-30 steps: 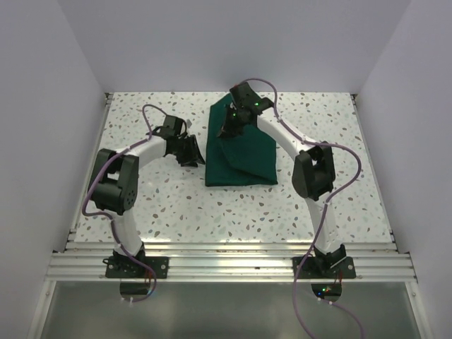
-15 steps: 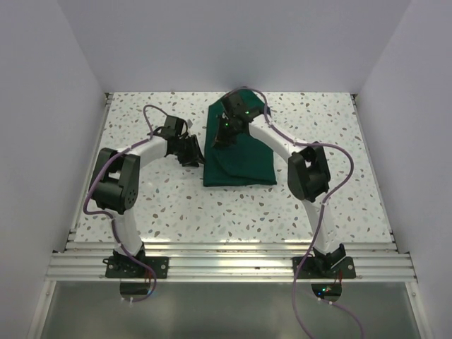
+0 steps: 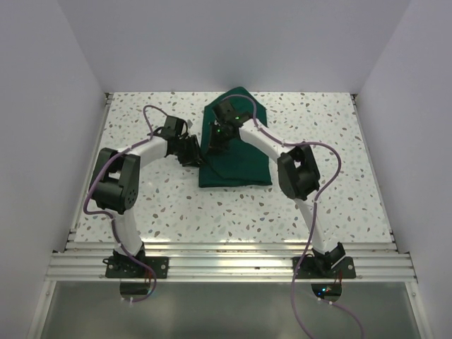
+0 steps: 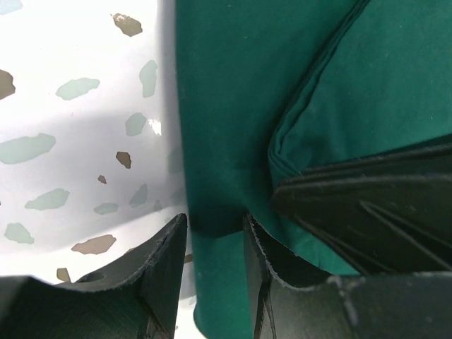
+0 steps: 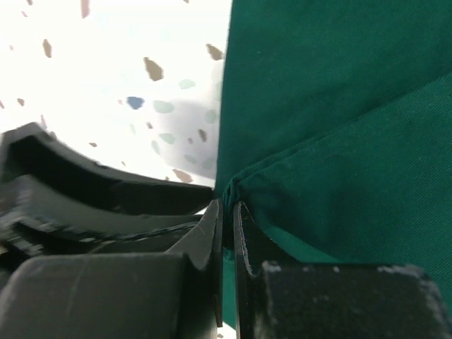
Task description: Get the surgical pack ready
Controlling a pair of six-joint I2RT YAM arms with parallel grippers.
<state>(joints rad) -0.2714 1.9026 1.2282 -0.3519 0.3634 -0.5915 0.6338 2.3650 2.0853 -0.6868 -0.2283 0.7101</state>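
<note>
The surgical pack (image 3: 236, 159) lies mid-back on the worktop (image 3: 318, 205), partly folded. The right jaws are pinched shut on its folded corner. The left jaws sit half open over its left edge, holding nothing. More folding looks left to do
</note>
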